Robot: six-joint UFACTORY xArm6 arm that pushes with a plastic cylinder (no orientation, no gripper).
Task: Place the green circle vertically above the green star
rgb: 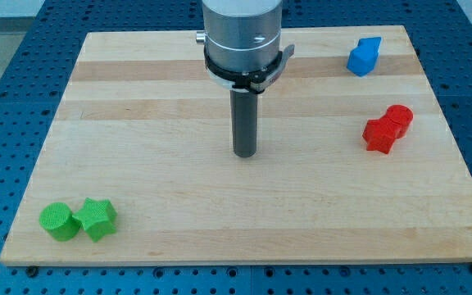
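The green circle lies near the board's bottom left corner. The green star lies just to its right, touching it or nearly so. My tip rests on the board near its middle, far up and to the right of both green blocks. It touches no block.
A blue block lies near the top right of the wooden board. A red block lies at the right, below the blue one. The arm's grey body hangs over the board's top middle.
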